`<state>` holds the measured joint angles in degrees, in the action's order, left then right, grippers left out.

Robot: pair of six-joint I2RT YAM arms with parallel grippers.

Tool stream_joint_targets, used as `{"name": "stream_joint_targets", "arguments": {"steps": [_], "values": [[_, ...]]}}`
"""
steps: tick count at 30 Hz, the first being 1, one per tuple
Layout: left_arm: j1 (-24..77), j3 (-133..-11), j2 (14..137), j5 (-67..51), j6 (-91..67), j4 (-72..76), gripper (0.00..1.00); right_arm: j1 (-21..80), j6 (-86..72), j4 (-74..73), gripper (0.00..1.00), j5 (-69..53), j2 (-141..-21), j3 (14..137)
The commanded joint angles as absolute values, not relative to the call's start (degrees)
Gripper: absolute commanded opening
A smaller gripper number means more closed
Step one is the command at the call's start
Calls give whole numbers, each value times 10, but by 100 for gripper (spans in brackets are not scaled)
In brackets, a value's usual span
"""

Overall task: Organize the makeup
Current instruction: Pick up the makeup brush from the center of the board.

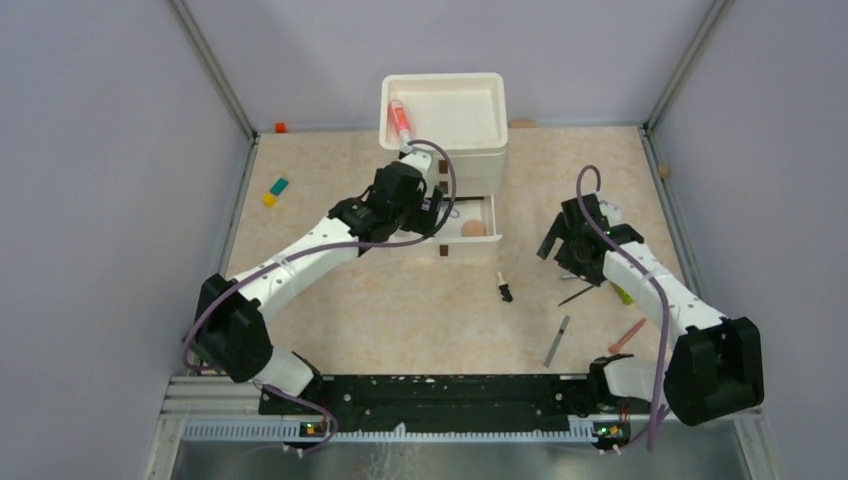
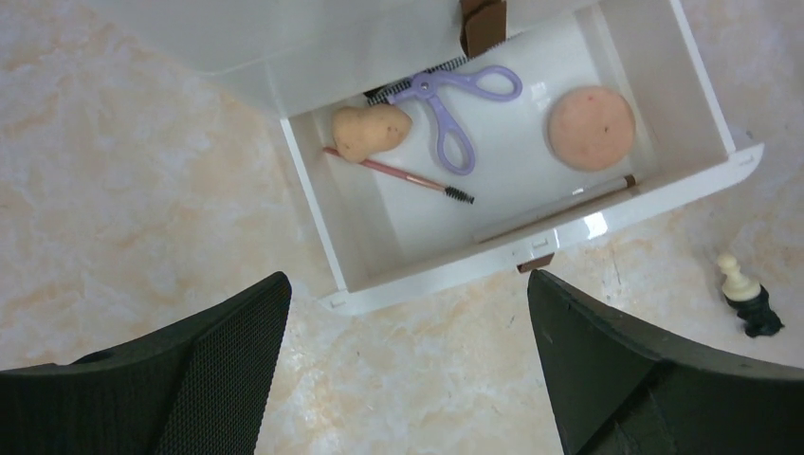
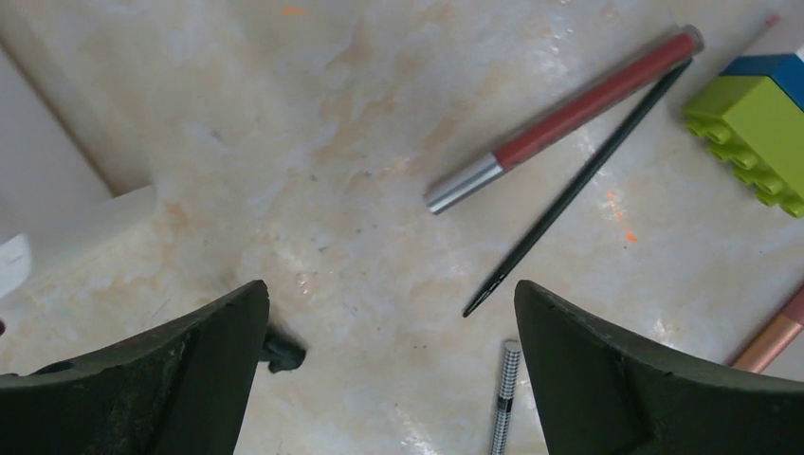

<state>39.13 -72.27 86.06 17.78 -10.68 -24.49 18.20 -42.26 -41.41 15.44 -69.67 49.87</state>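
A white organizer [image 1: 444,112] holds a pink white-capped spray bottle [image 1: 400,122] in its top tray. Its drawer [image 2: 664,104] is pulled out and holds a peach sponge [image 2: 371,131], a round peach pad [image 2: 590,127], a purple scissor-handled tool [image 2: 453,104], a thin brush [image 2: 398,173] and a pencil [image 2: 559,207]. My left gripper [image 2: 408,313] hangs open and empty just in front of the drawer. My right gripper [image 3: 391,322] is open over bare table, near a red silver-capped pencil [image 3: 564,118], a thin black brush [image 3: 578,185] and a checkered pencil [image 3: 504,398].
A small black and cream piece [image 1: 504,289] lies between the arms. A green and blue toy block [image 3: 758,109] and a copper pencil [image 3: 773,336] lie right of the right gripper. Coloured blocks [image 1: 275,190] sit at far left. A tan block rests by the back wall.
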Motion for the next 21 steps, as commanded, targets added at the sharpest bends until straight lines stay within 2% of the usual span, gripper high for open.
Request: {"name": "stream_joint_targets", "arguments": {"steps": [1, 4, 10, 21], "values": [[390, -738, 802, 112, -92, -283, 99, 124, -461, -390, 99, 131, -714, 468], [390, -767, 790, 81, -62, -329, 99, 110, -478, -372, 97, 136, -722, 453], [390, -759, 776, 123, 6, -336, 99, 99, -515, -357, 83, 151, -738, 430], [390, -686, 740, 134, 40, -267, 99, 81, -530, -366, 75, 146, -719, 400]]}}
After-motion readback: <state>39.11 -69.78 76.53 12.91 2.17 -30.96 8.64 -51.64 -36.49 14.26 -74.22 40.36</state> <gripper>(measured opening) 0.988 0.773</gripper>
